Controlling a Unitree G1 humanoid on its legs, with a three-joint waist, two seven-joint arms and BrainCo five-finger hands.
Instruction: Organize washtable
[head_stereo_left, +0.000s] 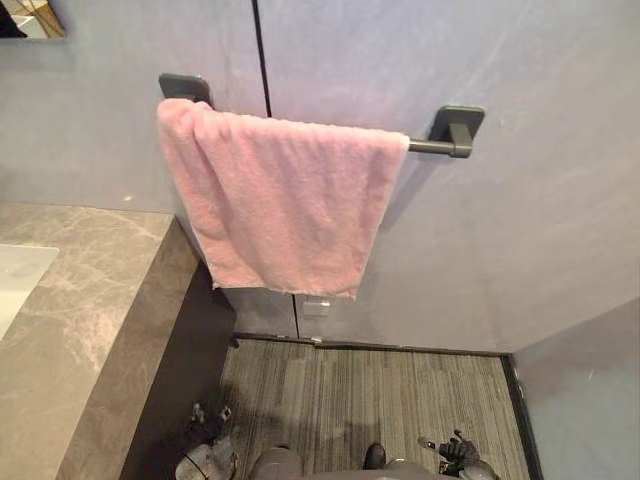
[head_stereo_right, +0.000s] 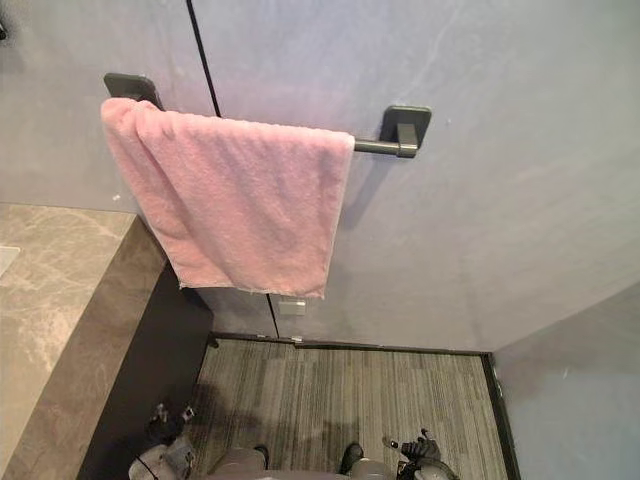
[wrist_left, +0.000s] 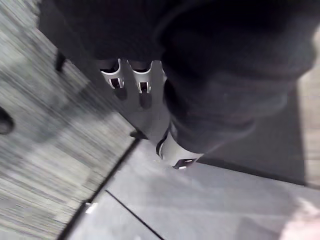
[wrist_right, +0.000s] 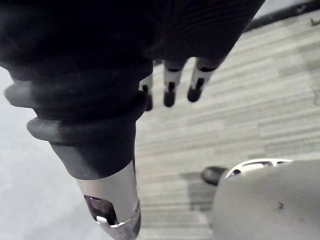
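Both left robot hand (head_stereo_left: 205, 425) and right robot hand (head_stereo_left: 458, 452) hang wide, empty, at lower frame, since pink towel (head_stereo_left: 280, 200) drapes over wall rail (head_stereo_left: 432, 147), upper centre, to dry.

No text or labels — nothing legible

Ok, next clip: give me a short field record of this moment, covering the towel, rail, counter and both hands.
towel: pink towel draped over the rail, bunched at its left end
rail: dark wall rail, right end bare
counter: marble counter to the left, lower than the rail
left hand: left hand low above the floor, fingers straight, holding nothing
right hand: right hand low above the floor, fingers straight, holding nothing
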